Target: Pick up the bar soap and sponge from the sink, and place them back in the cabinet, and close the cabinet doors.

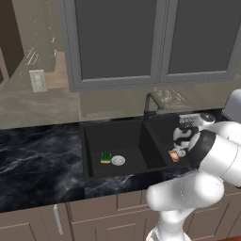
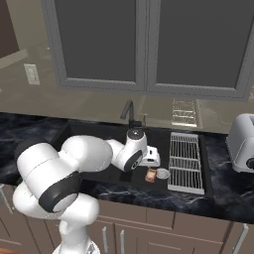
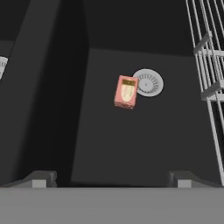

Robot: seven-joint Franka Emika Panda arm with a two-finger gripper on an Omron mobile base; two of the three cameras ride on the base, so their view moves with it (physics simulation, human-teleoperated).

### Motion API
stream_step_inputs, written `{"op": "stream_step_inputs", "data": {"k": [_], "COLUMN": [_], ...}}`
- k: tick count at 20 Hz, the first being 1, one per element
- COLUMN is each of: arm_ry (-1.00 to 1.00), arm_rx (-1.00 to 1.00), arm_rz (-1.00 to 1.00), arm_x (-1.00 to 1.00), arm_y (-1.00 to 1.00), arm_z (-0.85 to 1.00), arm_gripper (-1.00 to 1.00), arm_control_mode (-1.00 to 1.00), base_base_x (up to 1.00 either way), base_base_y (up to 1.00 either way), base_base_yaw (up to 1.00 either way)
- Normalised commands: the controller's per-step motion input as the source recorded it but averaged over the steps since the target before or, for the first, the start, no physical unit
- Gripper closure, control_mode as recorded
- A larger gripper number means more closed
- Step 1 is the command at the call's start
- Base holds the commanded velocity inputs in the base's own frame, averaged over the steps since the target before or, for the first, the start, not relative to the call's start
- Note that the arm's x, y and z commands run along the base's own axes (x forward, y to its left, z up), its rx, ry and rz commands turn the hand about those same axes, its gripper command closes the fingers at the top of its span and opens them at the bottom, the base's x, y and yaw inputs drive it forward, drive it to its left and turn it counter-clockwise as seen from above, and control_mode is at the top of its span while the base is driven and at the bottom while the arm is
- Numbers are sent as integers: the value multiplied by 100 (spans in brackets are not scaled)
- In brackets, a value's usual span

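**Pincer hangs open over the soap in the right basin**

From the left base view: the black sink sits in the marble worktop. The sponge, green over yellow, lies on the floor of the left basin just beside the silver drain. Over in the right basin the bar soap shows orange-pink, right below the arm's white hand.

From the right base view: the arm reaches across from the lower left, its hand down inside the sink. The bar soap lies just below and in front of it, beside a drain. A wire rack covers the sink's right side, and a toaster stands on the worktop.

Hand view now: the pincer is spread wide with nothing between its tips. The bar soap lies flat ahead, well clear of both tips and roughly centred between them, its corner touching the drain.
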Motion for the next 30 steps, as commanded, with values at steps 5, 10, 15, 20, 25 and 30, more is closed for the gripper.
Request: {"op": "stream_step_inputs", "data": {"k": [5, 10, 15, 20, 25, 30], "arm_ry": [0, 0, 0, 0, 0, 0], "arm_rx": [0, 0, 0, 0, 0, 0], "arm_rz": [0, 0, 0, 0, 0, 0], "arm_x": [22, 18, 15, 12, 9, 9], "arm_y": [0, 0, 0, -1, -4, -4], "arm_z": [-16, -14, -12, -10, -10, -9], "arm_gripper": [-100, -100, -100, -100, -100, -100], "arm_control_mode": [-100, -100, -100, -100, -100, -100], "base_base_x": [0, 0, 0, 0, 0, 0], "base_base_y": [0, 0, 0, 0, 0, 0], "base_base_yaw": [0, 0, 0, 0, 0, 0]}}
